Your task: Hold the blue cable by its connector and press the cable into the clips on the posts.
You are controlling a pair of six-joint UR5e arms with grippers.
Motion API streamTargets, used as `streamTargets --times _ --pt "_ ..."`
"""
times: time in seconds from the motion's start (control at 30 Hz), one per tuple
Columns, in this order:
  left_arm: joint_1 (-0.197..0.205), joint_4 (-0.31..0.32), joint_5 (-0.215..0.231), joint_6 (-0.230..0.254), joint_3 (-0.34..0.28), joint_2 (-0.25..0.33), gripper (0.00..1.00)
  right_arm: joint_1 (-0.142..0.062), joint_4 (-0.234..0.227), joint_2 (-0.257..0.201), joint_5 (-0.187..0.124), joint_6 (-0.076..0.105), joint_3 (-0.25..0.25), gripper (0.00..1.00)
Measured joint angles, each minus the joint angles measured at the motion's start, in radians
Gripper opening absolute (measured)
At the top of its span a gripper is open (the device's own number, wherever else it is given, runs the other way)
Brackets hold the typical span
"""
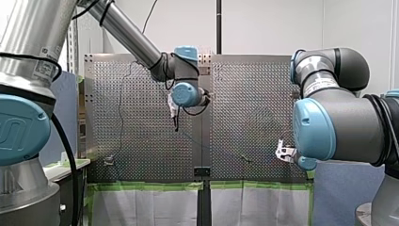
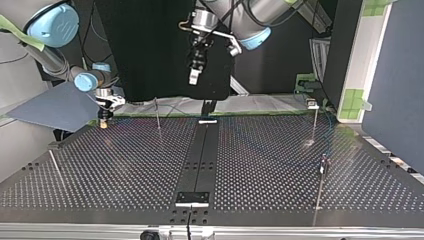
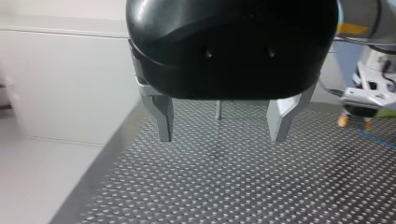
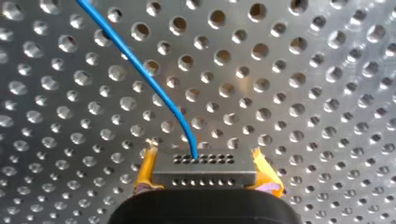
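Observation:
In the right wrist view my right gripper (image 4: 203, 161) is shut on a small grey connector (image 4: 203, 178), held between its yellow pads (image 4: 145, 170). The blue cable (image 4: 140, 70) leaves the connector and curves away over the perforated plate. In the top view my right gripper (image 2: 103, 119) sits low at the far left corner of the table. My left gripper (image 2: 194, 75) hangs high above the far middle. Its metal fingers (image 3: 163, 122) stand wide apart with nothing between them, so my left gripper (image 3: 222, 135) is open. Thin posts (image 2: 157, 114) (image 2: 314, 125) (image 2: 320, 182) stand on the table.
A black strip (image 2: 200, 155) runs down the middle of the perforated table (image 2: 125, 170). Another thin rod (image 2: 55, 167) leans at the top view's left. In the left wrist view one post (image 3: 218, 109) stands ahead and my right gripper (image 3: 357, 106) is off to the side.

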Motion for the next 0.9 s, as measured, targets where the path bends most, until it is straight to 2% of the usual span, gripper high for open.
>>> streamTargets --times 0.17,0.4,0.5,0.6,0.73,0.9 --pt "0.0 0.049 -0.002 -0.02 -0.05 -0.004 1.0 0.015 0.045 -0.017 0.006 -0.039 0.0 0.0" --pt "0.005 0.117 -0.004 -0.06 -0.118 -0.012 1.0 0.073 0.115 -0.077 0.054 -0.108 0.015 0.0" --pt "0.007 0.146 0.001 -0.07 -0.147 -0.012 1.0 0.086 0.145 -0.094 0.059 -0.131 0.035 0.0" --pt "0.008 0.171 0.0 -0.07 -0.178 -0.011 1.0 0.087 0.163 -0.101 0.056 -0.139 0.046 0.0" --pt "0.011 0.184 0.001 -0.071 -0.212 -0.011 1.0 0.086 0.168 -0.103 0.048 -0.14 0.05 0.0" --pt "0.012 0.185 0.002 -0.071 -0.221 -0.011 1.0 0.086 0.168 -0.103 0.045 -0.141 0.052 0.0"
